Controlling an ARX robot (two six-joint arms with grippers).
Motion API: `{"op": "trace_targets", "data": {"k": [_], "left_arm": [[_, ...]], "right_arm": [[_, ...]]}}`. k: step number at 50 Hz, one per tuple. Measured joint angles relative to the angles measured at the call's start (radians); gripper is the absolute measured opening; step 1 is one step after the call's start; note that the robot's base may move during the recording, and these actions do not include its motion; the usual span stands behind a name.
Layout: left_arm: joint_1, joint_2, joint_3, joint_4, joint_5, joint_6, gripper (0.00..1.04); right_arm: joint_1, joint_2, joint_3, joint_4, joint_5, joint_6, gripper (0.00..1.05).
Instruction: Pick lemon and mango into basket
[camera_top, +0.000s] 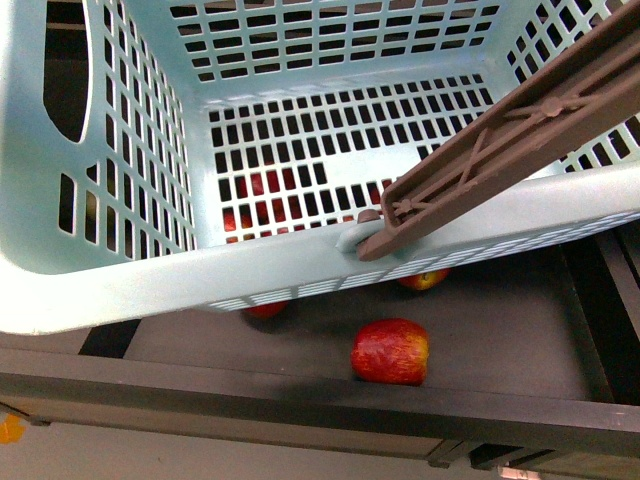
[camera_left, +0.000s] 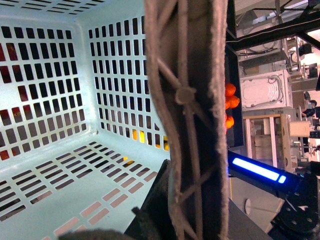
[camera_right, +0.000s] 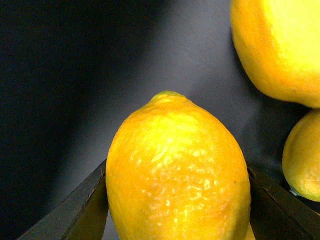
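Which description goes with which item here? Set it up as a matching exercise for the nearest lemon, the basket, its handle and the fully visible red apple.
Items:
1. lemon
2. basket
3. handle
4. red apple

Descriptions:
A. pale teal, slotted walls
B. lying on the dark shelf
C. between the fingers of the right gripper
D. brown, ribbed

Pairs: 1-C, 2-A, 3-D, 4-B

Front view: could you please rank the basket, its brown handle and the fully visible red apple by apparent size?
Largest: basket, helped by being near the camera.
Then brown handle.
Smallest: red apple.
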Motion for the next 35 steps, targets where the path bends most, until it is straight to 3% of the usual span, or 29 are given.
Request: {"op": "trace_targets", "data": {"k": [7, 18, 29, 35], "left_arm": [[0.0, 0.0, 0.0, 0.0, 0.0, 0.0, 0.06], [0.0, 0.0, 0.0, 0.0, 0.0, 0.0, 0.06], [0.0, 0.0, 0.0, 0.0, -0.001, 0.0, 0.06], [0.0, 0.0, 0.0, 0.0, 0.001, 0.0, 0.06]], "right_arm": [[0.02, -0.192, -0.131, 0.063, -0.058, -0.121, 0.65], [0.072, -0.614, -0.378, 0.049, -0.261, -0.341, 0.65], [0.118, -0.931, -0.478, -0.04, -0.359, -0.405, 0.65], [0.201, -1.112, -0.508, -0.087, -0.373, -0.402, 0.65]]}}
